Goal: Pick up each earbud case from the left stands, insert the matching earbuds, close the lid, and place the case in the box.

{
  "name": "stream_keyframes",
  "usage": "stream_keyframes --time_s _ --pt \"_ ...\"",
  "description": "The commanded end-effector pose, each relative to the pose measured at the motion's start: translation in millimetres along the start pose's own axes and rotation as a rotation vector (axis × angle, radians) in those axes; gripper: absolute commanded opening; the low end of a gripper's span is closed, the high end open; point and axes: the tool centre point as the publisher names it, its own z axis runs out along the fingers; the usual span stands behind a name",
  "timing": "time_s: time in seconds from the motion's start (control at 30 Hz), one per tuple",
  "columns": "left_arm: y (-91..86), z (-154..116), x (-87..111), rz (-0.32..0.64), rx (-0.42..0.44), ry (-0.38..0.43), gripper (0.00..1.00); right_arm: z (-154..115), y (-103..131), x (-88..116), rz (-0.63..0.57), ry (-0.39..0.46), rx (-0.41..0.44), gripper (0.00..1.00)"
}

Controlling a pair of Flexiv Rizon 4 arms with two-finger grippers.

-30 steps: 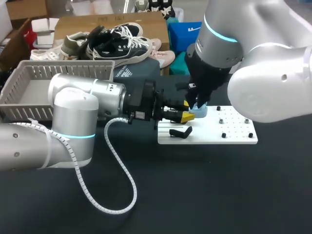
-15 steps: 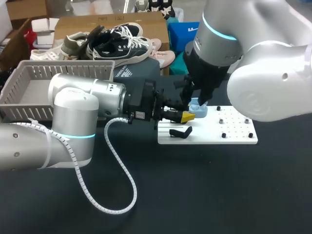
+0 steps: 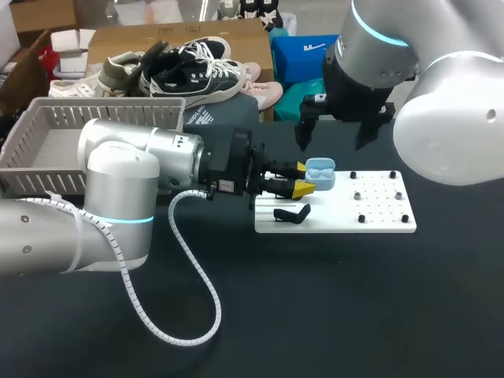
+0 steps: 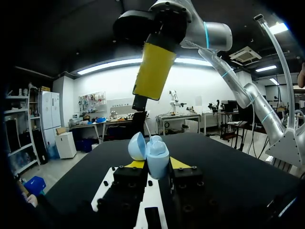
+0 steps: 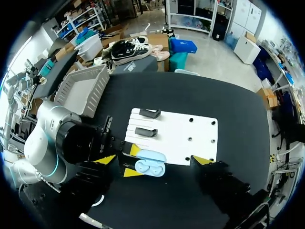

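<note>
A light blue earbud case [image 3: 320, 174] with its lid up is held sideways over the near-left part of the white board [image 3: 378, 209]. My left gripper [image 3: 302, 180] is shut on it, and in the left wrist view the case [image 4: 156, 155] stands between the yellow tips of that gripper [image 4: 157, 165]. In the right wrist view the case [image 5: 149, 162] shows two pale rounded shapes in its wells. High above the case hangs my right gripper [image 3: 334, 135], open wide with nothing in it [image 5: 154, 160].
Two black stands [image 5: 150, 113] [image 5: 145, 131] sit on the board's left part; one of them shows as a black stand [image 3: 291, 213] in the head view. Small black pegs dot the board's right part. A grey basket [image 3: 47, 130] stands at the far left.
My right gripper has let go at the case, opened wide and risen well above it. The left arm and the case have stayed put.
</note>
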Motion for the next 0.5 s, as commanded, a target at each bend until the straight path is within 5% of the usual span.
stream_keyframes --time_s 0.03,0.5 --pt "-0.3 0.3 0.5 0.001 -0.003 -0.001 0.0 12.1 1.3 -10.9 0.018 -0.004 0.037 1.0" --pt "-0.3 0.3 0.5 0.001 -0.003 -0.001 0.0 45.6 -28.3 -26.4 0.099 0.056 0.113 1.0"
